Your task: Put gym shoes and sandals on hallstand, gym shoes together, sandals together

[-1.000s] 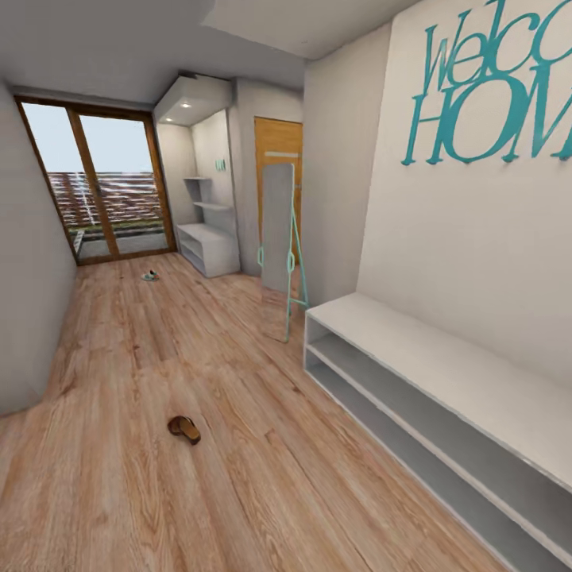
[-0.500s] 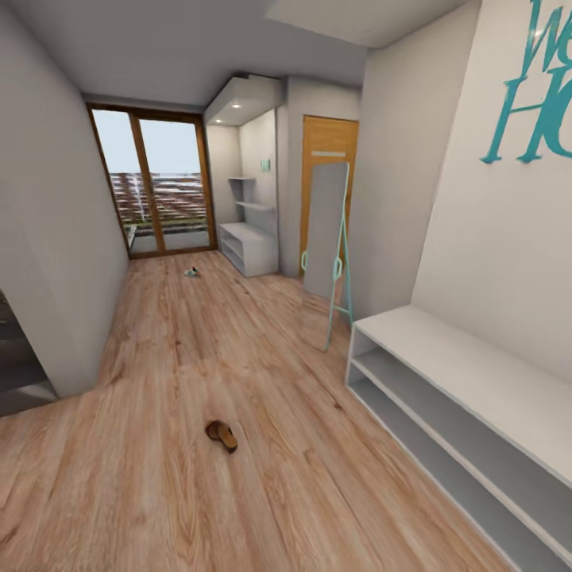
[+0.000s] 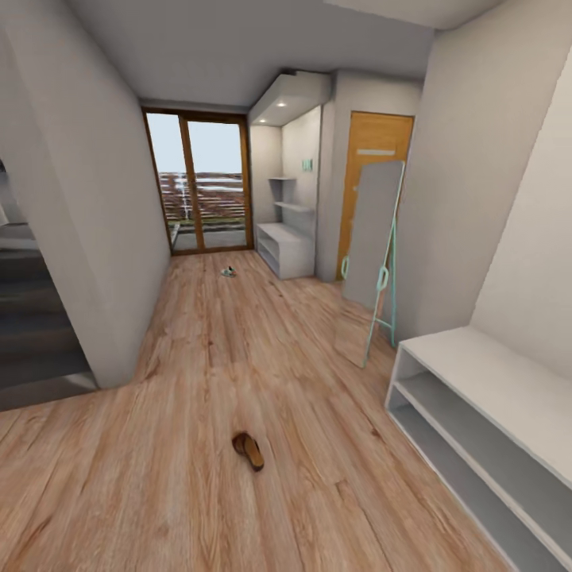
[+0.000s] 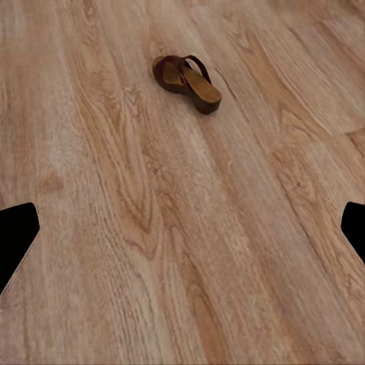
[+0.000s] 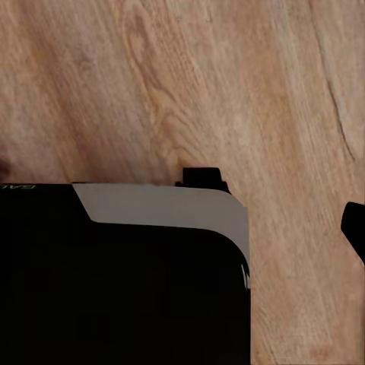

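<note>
One brown sandal (image 3: 249, 450) lies alone on the wood-plank corridor floor (image 3: 206, 365), a short way ahead of me. The left wrist view has the same sandal (image 4: 188, 82) beyond my left gripper (image 4: 182, 236), which is open and empty above bare planks. Far down the corridor a small white and green shoe (image 3: 228, 272) lies on the floor. Beside it in the alcove stands the light-grey hallstand (image 3: 287, 248), with two staggered shelves above it. My right gripper (image 5: 182, 236) hangs over the floor next to my dark base, one fingertip (image 5: 356, 232) at the picture's edge.
A long light-grey bench with two cubby tiers (image 3: 485, 413) runs along the right wall. A leaning mirror on a teal frame (image 3: 373, 254) stands past it, by a wooden door (image 3: 369, 171). A wall corner (image 3: 111, 318) and dark steps (image 3: 32, 334) are on the left, a glass door (image 3: 202, 187) at the far end.
The whole head picture has shifted as the camera swung left: the steps came into view and the wall lettering left it. The sandal and far shoe lie where they were.
</note>
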Tool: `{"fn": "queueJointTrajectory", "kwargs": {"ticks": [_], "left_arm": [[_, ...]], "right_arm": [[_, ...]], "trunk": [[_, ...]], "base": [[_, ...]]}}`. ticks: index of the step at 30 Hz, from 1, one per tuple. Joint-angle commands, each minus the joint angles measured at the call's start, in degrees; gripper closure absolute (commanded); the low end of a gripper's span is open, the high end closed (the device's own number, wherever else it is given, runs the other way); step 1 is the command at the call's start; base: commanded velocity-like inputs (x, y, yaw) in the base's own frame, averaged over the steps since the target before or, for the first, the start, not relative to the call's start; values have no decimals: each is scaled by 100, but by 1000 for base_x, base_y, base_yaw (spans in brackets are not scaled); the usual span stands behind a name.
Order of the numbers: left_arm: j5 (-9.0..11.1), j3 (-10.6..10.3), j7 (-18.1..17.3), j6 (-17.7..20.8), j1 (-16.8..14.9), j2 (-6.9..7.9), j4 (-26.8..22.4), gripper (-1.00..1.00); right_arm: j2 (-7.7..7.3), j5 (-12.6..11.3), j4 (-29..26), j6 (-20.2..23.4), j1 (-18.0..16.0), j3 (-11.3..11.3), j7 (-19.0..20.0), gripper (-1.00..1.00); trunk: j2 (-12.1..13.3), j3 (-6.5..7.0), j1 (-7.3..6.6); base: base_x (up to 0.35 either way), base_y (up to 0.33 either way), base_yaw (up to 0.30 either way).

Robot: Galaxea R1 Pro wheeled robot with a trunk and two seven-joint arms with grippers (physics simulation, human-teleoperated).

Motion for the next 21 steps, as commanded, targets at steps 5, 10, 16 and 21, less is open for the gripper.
{"fn": "queueJointTrajectory", "kwargs": {"ticks": [5,10,16,21], "left_arm": [[2,2,-1,-18,-5,-2,5,-100],[2,2,-1,-18,-5,-2,5,-100],[2,2,-1,-18,-5,-2,5,-100],[2,2,-1,-18,-5,-2,5,-100]], "right_arm": [[-2,-3,-3,-2,0,-6,8,-100],[-3,-3,-2,-2,0,-5,8,-100],[-10,-3,-2,-2,0,-1,14,-100],[-11,22,7,2,0,2,17,-100]], "trunk": [[-2,-6,3],[-2,-6,3],[-2,-6,3],[-2,-6,3]], "base": [[347,-22,293],[347,-120,293],[345,-187,174],[341,-214,32]]}}
